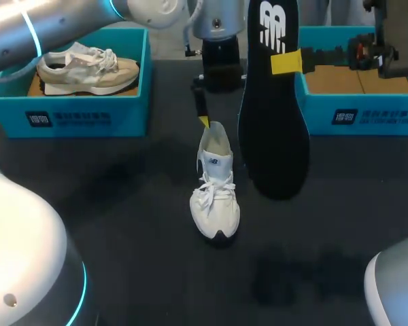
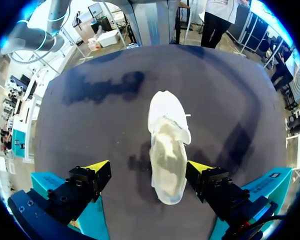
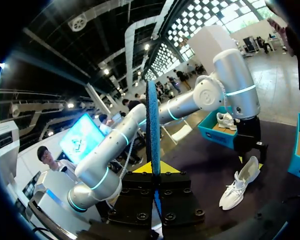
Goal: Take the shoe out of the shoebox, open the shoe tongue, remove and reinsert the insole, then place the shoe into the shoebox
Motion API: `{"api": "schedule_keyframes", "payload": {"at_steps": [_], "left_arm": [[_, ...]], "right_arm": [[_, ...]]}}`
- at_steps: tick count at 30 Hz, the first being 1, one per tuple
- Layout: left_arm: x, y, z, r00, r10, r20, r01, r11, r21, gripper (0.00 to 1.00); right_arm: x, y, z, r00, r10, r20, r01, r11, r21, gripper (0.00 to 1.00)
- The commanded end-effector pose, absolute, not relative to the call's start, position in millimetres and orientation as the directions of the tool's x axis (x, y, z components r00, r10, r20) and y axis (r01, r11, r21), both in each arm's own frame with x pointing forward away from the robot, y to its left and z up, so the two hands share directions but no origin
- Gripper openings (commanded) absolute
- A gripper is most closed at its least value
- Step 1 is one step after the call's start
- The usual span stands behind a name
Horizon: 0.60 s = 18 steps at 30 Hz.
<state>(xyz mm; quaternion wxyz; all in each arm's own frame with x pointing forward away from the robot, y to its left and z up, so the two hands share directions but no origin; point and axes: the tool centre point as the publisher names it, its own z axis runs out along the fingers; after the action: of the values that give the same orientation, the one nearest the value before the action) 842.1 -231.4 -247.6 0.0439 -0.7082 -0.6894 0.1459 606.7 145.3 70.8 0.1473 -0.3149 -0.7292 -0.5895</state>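
A white laced shoe [image 1: 215,197] stands upright on the black table [image 1: 122,224], toe toward the front edge. My left gripper [image 1: 221,119] hovers open over its heel. In the left wrist view the shoe [image 2: 167,150] lies below and between the wide-apart yellow fingertips [image 2: 97,167] without touching them. My right gripper [image 1: 285,61] is shut on a black insole [image 1: 272,122], which hangs in the air to the right of the shoe. In the right wrist view the insole [image 3: 152,130] shows edge-on, pinched in the right gripper [image 3: 153,171]. The shoe [image 3: 240,185] sits beyond it.
A blue shoebox [image 1: 68,112] at the back left holds a beige shoe [image 1: 88,68]. A second blue shoebox [image 1: 367,112] stands at the back right, its cardboard floor showing. The insole hides one finger of the left gripper.
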Motion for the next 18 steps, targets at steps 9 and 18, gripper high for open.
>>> {"api": "schedule_keyframes", "payload": {"at_steps": [9,18], "left_arm": [[855,-242,-222,-0.082,0.935,-0.345,0.969,-0.007,-0.247,1.00],[860,-251,-205,-0.116,0.851,-0.512,0.978,0.009,-0.207,1.00]], "right_arm": [[642,125,67,-0.695,0.267,0.668,0.707,0.082,0.703,0.00],[675,100,61,-0.638,0.274,0.719,0.756,0.048,0.653,0.00]]}}
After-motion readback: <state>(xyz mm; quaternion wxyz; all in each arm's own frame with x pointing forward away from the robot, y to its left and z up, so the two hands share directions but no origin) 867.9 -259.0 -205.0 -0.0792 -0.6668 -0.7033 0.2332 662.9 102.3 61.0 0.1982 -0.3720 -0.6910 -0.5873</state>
